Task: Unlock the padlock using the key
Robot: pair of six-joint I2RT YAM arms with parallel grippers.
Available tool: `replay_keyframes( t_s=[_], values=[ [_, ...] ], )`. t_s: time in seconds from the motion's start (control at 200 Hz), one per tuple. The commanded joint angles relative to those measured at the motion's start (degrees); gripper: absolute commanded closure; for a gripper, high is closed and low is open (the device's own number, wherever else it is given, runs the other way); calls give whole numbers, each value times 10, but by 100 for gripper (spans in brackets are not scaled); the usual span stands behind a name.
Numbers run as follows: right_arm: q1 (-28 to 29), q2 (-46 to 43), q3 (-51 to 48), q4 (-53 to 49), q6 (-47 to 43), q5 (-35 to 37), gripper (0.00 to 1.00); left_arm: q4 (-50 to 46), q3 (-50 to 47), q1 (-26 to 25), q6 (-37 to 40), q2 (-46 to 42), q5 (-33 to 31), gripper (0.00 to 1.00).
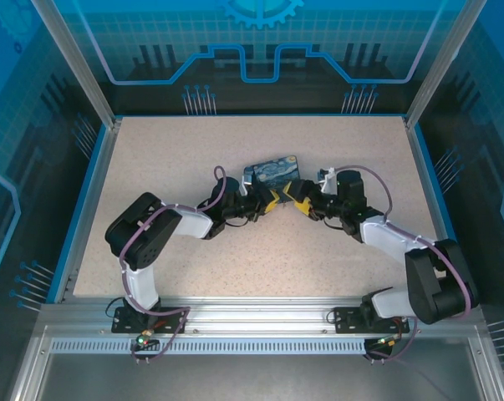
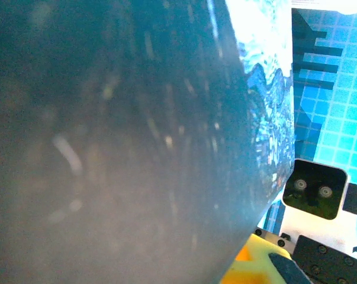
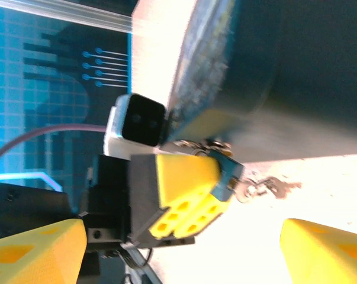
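though blurred, key [image 3: 263, 188] runs left-right.

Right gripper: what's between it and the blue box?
In the right wrist view: the left gripper's yellow finger and small metal pieces, possibly the key.

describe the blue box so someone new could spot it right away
Look at the middle of the speckled beige table. Just beyond where the left tool and right tool nearly meet sits the box. Unlike the yellow-tipped tools, it bears a swirly night-sky painting.
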Motion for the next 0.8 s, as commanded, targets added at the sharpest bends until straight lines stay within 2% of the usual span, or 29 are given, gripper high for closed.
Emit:
replay_keyframes(
  t_s=[0.0,0.1,0.25,0.335,0.635,0.795],
  values=[
    [-8,-13,17,-106,-76,11,15,3,0,4,15,6,18,100],
    [-10,-4,11,-85,-65,-3,23,-6,1,4,25,3,19,100],
    [-9,21,7,-33,-29,-23,48,-7,1,4,29,2,20,100],
    [-8,34,7,-15,-13,-25,58,-6,1,4,28,2,21,100],
    [-7,94,-13,108,73,-33,63,-1,3,4,25,2,23,100],
    [-5,111,-14,131,91,-28,64,-4,3,4,26,0,21,100]
  ],
)
